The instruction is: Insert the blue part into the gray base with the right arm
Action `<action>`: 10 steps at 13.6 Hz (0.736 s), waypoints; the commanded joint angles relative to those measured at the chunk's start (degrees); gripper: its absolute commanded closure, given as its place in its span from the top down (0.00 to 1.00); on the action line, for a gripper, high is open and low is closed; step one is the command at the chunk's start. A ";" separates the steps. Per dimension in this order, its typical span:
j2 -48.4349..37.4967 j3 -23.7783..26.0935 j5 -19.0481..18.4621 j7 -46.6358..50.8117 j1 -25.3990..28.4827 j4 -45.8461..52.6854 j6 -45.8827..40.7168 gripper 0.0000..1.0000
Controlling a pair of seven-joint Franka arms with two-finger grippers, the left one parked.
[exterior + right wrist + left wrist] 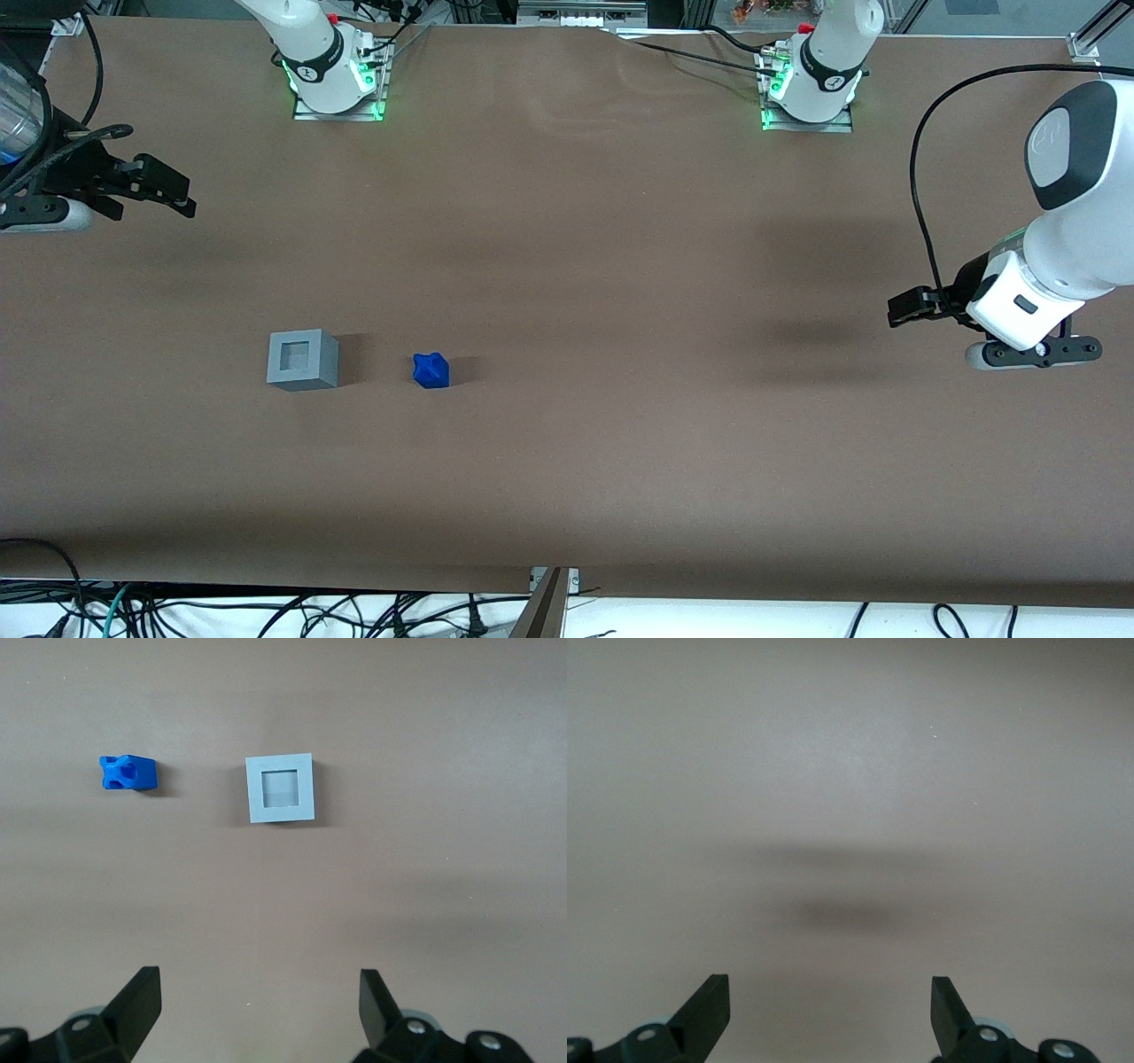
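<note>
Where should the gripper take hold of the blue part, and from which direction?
From above, closing on two flatter side faces of the blue part. It lies free on the table, apart from the gray base. The gripper hangs open, away from both.

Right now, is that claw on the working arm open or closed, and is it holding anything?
Right arm's claw: open, holding nothing, raised above the table; the blue part and gray base lie untouched below.
</note>
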 commanded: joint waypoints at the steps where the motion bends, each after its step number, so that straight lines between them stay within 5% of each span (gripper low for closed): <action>1: -0.13 0.57 -0.13 -0.50 -0.75 0.47 -0.14 0.99; 10: -0.31 0.13 -0.04 -2.51 -0.92 0.20 -0.93 0.99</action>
